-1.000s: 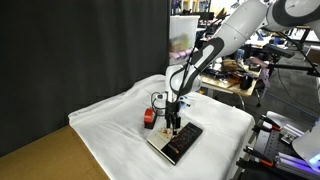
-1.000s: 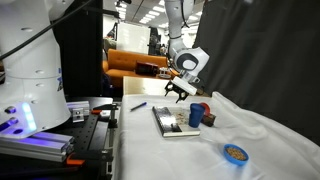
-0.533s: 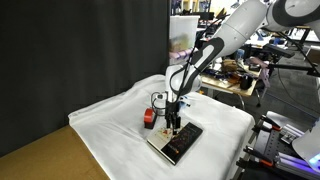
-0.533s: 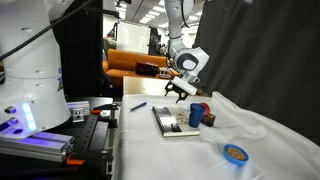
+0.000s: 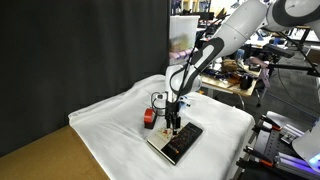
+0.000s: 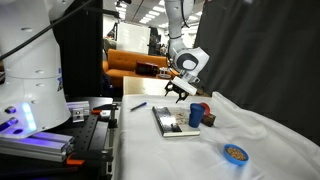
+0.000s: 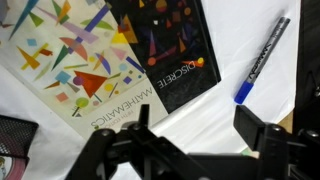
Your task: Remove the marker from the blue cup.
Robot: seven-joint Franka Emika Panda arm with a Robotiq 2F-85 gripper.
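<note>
The blue cup (image 6: 195, 117) stands upright on the book near its edge, next to a red block (image 6: 205, 110). No marker shows inside it. A marker (image 7: 262, 60) with a blue cap lies flat beside the book in the wrist view; it also shows in an exterior view (image 6: 138, 105), near the cloth's edge. My gripper (image 6: 178, 96) hangs open and empty above the book, a little above the cup; it also shows in the wrist view (image 7: 195, 135). In an exterior view my gripper (image 5: 173, 124) hides the cup.
A book (image 7: 110, 60) with a colourful and black cover lies on the white cloth (image 5: 110, 125); it also shows in an exterior view (image 6: 172, 124). A light-blue bowl (image 6: 235, 153) lies nearer the camera. A red block (image 5: 149, 117) sits beside the gripper.
</note>
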